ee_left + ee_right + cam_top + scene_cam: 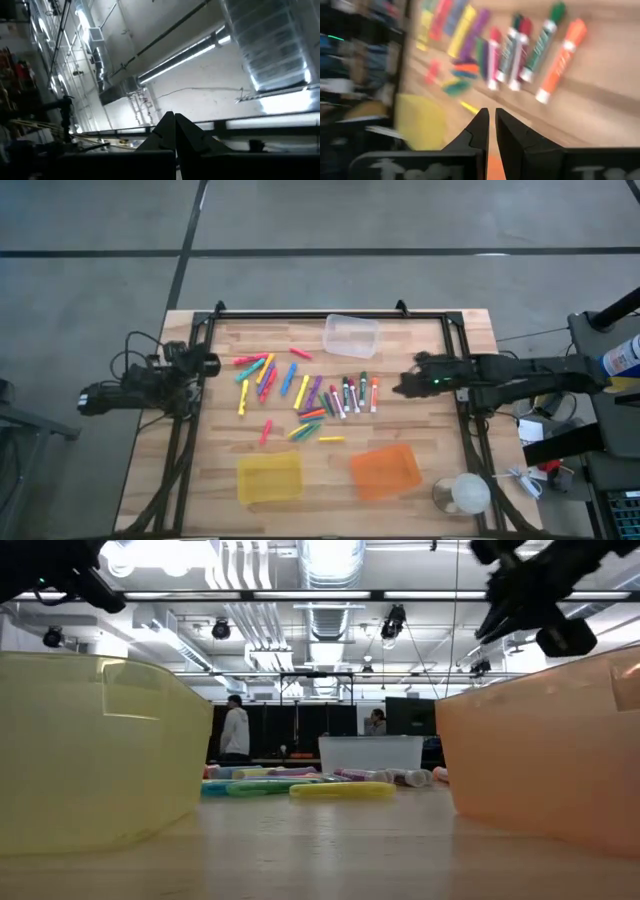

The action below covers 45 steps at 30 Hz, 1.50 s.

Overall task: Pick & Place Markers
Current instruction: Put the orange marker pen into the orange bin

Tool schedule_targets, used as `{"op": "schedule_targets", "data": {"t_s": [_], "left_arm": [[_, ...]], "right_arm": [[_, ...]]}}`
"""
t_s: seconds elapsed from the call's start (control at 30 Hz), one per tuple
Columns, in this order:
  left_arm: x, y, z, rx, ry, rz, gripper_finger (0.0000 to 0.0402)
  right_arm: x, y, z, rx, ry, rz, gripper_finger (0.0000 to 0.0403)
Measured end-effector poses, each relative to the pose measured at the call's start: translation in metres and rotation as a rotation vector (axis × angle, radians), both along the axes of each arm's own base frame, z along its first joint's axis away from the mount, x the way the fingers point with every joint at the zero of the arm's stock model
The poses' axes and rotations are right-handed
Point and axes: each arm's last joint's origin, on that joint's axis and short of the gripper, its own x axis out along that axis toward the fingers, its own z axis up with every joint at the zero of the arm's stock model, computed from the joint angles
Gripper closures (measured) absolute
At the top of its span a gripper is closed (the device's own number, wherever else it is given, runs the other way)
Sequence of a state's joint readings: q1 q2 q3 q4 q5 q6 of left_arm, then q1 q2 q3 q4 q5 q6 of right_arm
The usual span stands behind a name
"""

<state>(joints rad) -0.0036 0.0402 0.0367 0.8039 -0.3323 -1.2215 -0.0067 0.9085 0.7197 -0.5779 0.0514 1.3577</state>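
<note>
Several markers (pixel 300 390) lie scattered flat on the middle of the wooden table: pink, yellow, orange, green, blue and purple ones, and a row of white-barrelled ones (pixel 520 47). My right gripper (pixel 405 385) hovers shut above the table just right of that row and touches nothing; its wrist view looks down on the markers past the fingers (pixel 492 120). My left gripper (pixel 205 364) waits shut at the table's left edge, and its wrist view (pixel 174 125) points at the ceiling.
A clear bin (pixel 351 335) stands at the far side, a yellow bin (pixel 269 477) and an orange bin (pixel 385 471) near the front edge. A white round object (pixel 467 493) sits at the near right corner. People (pixel 235 730) stand far behind the table.
</note>
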Motion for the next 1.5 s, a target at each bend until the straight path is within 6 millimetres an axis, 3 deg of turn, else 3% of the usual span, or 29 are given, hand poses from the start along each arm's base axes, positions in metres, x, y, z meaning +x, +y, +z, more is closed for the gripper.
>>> {"op": "schedule_targets", "data": {"t_s": [0.13,0.27,0.47,0.6,0.77,1.1,1.23,1.37,1.5], "left_arm": [[-0.001,0.001,0.000,-0.043,-0.011,0.026,0.0401],[-0.001,0.002,0.000,-0.062,-0.018,0.031,0.0401],[-0.001,0.001,0.001,-0.055,-0.034,-0.024,0.0401],[-0.001,0.000,0.001,-0.035,-0.033,-0.044,0.0401],[-0.001,0.000,0.002,-0.036,-0.033,-0.045,0.0401],[-0.002,0.000,0.002,-0.054,-0.050,-0.065,0.0401],[-0.002,0.000,0.003,-0.060,-0.054,-0.071,0.0401],[-0.002,0.000,0.002,-0.061,-0.054,-0.071,0.0401],[-0.002,0.000,0.002,-0.064,-0.055,-0.067,0.0401]], "right_arm": [[0.041,-0.004,-0.007,0.025,0.119,-0.032,0.0370],[0.074,-0.009,-0.025,0.042,0.290,-0.013,0.0337],[0.091,-0.025,-0.053,0.129,0.660,-0.043,0.0248],[0.105,-0.040,-0.062,0.117,0.698,-0.021,0.0205],[0.121,-0.057,-0.076,0.088,0.743,0.009,0.0181],[0.131,-0.065,-0.107,0.110,0.838,0.069,0.0188],[0.131,-0.066,-0.110,0.099,0.844,0.078,0.0199],[0.131,-0.067,-0.111,0.082,0.839,0.071,0.0228],[0.131,-0.067,-0.112,0.073,0.837,0.090,0.0282]]}}
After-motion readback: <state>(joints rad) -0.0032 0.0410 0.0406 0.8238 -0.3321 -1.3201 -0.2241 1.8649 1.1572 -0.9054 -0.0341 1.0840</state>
